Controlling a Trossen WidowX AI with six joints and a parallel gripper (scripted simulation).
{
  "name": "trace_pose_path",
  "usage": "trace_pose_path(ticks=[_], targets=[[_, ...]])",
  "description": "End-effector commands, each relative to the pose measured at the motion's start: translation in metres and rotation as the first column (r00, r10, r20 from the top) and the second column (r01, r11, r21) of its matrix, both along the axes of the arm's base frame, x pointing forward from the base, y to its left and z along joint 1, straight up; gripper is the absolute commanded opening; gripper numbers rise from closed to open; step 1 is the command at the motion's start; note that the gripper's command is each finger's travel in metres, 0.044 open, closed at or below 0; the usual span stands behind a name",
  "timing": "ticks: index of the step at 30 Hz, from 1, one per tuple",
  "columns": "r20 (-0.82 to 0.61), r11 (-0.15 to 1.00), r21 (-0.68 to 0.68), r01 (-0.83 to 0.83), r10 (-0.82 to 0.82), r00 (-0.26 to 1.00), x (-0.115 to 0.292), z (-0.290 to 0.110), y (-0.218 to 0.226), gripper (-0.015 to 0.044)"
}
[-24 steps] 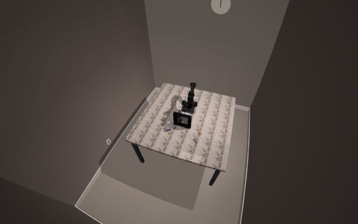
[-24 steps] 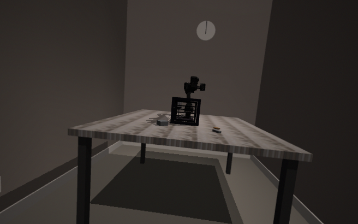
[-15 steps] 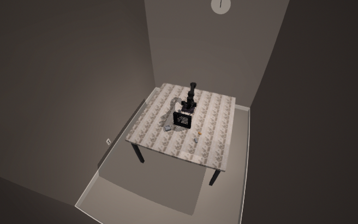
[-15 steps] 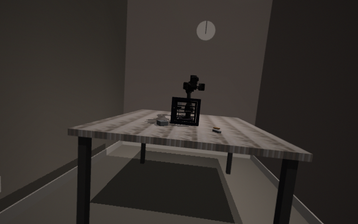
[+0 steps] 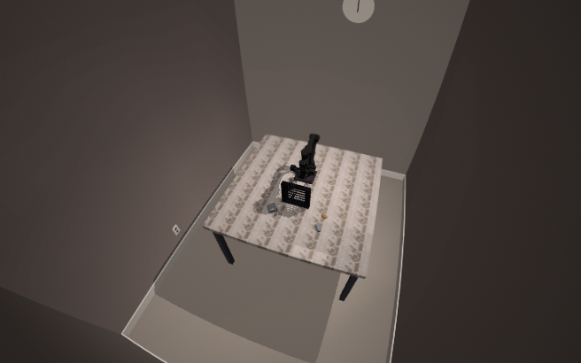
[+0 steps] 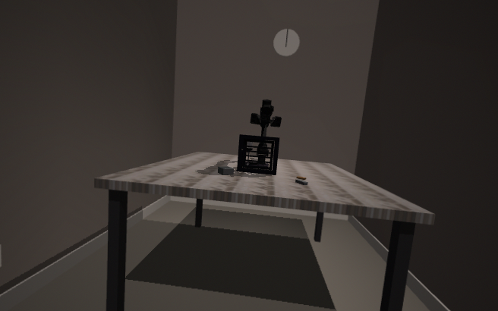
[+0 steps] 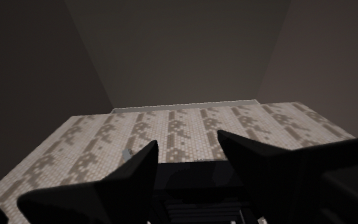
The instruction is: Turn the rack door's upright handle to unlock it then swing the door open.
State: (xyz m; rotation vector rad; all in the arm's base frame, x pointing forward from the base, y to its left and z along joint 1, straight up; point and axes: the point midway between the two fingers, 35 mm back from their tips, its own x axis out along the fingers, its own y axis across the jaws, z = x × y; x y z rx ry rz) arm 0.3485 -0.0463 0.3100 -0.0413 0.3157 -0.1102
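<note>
Fingers: I read my fingers (image 5: 303, 168) (image 6: 266, 119) as parted partway, with nothing gripped between them.
Rack: it stands upright on the table (image 5: 238, 212) (image 6: 154, 181) (image 7: 171, 125), between the arm and the table edge nearest the exterior camera. Its dark frame (image 5: 284, 194) (image 6: 242, 154) (image 7: 193, 175) fills the lower middle of my wrist view.
Handle: I cannot pick out its shape or turn; I judge it to be on the rack's arm-facing side, below the fingers.
Line from fingers to rack: down and forward, toward the near table edge. The wrist view looks out over the rack's top, so I judge the fingers too high for a squeeze.
Long axis: by the task the handle is upright, so I would want one fingertip on each side of it, after lowering.
Door: I cannot tell whether it is ajar; I would treat it as locked.
Neighbours: a grey block (image 5: 272, 207) (image 6: 225, 170) sits toward the table's near-left corner in the top view; an orange piece (image 5: 323, 215) (image 6: 301, 177) and a small grey bar (image 5: 317, 227) (image 6: 301, 181) (image 7: 126, 154) lie on the other side, nearer the near edge.
Risk: coming straight forward could catch the frame's top; I would drop on the arm side first.
</note>
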Motion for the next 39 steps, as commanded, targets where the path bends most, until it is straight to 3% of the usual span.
trace_pose_path(ticks=[1, 18, 39], targets=[[-0.096, 1.0, -0.003, 0.009, -0.009, 0.995, 0.002, -0.006, -0.01, 0.0288], [-0.424, 0.998, 0.02, 0.052, -0.039, 0.905, -0.006, -0.025, -0.045, 0.0288], [-0.741, 0.986, 0.122, 0.115, 0.014, 0.671, -0.045, -0.038, -0.076, 0.0288]])
